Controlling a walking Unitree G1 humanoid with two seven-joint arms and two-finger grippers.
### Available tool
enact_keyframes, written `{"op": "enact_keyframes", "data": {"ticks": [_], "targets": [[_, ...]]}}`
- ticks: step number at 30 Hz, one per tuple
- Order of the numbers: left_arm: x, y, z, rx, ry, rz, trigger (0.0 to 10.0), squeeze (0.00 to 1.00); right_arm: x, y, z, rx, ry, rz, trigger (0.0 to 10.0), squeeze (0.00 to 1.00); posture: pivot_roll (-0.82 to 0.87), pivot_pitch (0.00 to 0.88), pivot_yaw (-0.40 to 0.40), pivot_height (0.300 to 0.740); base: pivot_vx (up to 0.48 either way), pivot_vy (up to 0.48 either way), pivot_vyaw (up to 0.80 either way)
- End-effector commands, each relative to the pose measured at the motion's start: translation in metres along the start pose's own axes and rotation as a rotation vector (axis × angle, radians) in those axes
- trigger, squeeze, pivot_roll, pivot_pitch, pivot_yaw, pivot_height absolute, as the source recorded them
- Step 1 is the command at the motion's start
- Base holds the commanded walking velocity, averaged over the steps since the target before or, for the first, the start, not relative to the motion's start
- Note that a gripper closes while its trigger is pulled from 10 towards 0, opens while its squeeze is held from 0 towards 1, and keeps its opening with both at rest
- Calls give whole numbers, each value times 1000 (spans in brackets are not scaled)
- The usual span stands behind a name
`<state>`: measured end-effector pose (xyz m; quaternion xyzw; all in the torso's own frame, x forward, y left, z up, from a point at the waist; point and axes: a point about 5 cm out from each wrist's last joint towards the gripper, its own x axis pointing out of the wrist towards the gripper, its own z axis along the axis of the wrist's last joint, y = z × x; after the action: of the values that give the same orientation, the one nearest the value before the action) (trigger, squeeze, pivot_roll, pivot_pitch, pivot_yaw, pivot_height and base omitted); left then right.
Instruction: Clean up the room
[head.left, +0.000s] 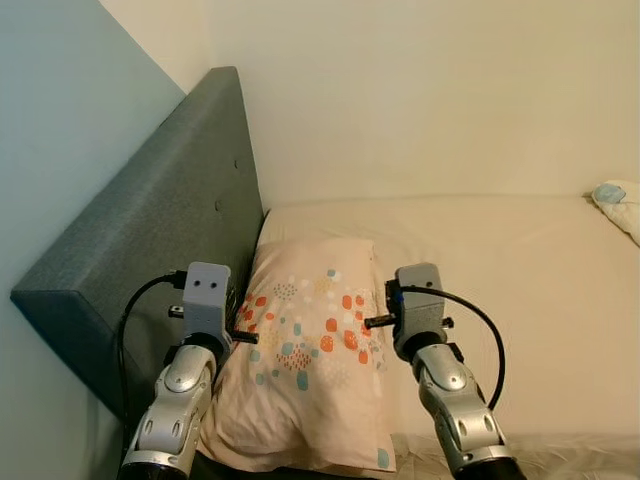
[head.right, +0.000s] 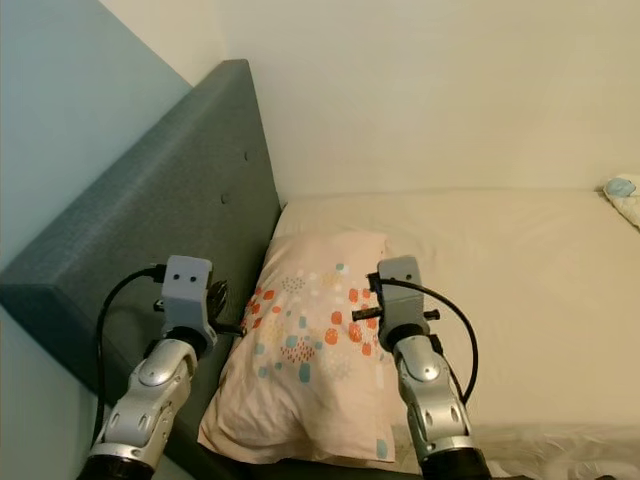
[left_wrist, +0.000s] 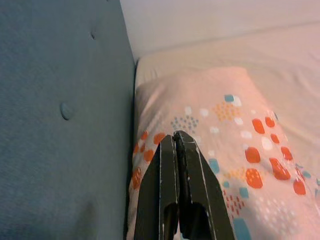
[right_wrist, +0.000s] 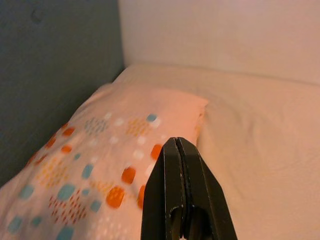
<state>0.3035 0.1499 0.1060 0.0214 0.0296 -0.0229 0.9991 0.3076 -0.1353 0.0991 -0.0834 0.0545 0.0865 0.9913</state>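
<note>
A pale pink pillow with orange and teal spots lies on the bed, its long side against the grey-blue headboard. My left arm hovers over the pillow's edge nearest the headboard. My right arm hovers over the opposite edge, beside the bare sheet. In the left wrist view my left gripper is shut and empty, its tips above the spotted pillow. My right gripper is also shut with nothing in it, just above the pillow.
The cream mattress sheet stretches to the right. A white bundle with a light blue patch sits at the far right edge. A plain wall runs behind the bed, and a pale blue wall stands behind the headboard.
</note>
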Motion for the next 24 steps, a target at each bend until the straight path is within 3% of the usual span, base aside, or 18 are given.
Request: {"op": "enact_keyframes", "data": {"ticks": [1, 9, 19, 24], "targets": [[-1, 3, -5, 18, 36, -2, 10000, 0, -1, 7, -5, -14, 24, 33, 10000, 0, -116, 56, 40, 740, 0, 0, 0], [-5, 2, -11, 7, 64, 4, 10000, 0, 0, 6, -4, 25, 20, 41, 10000, 0, -111, 61, 33, 740, 0, 0, 0], [-3, -2, -9, 3, 56, -19, 10000, 0, -2, 12, 2, 5, -16, 91, 10000, 0, -121, 63, 34, 740, 0, 0, 0], [-3, -2, -8, 0, 56, -17, 10000, 0, -1, 6, 5, 31, -37, 49, 10000, 0, -119, 60, 36, 740, 0, 0, 0]]}}
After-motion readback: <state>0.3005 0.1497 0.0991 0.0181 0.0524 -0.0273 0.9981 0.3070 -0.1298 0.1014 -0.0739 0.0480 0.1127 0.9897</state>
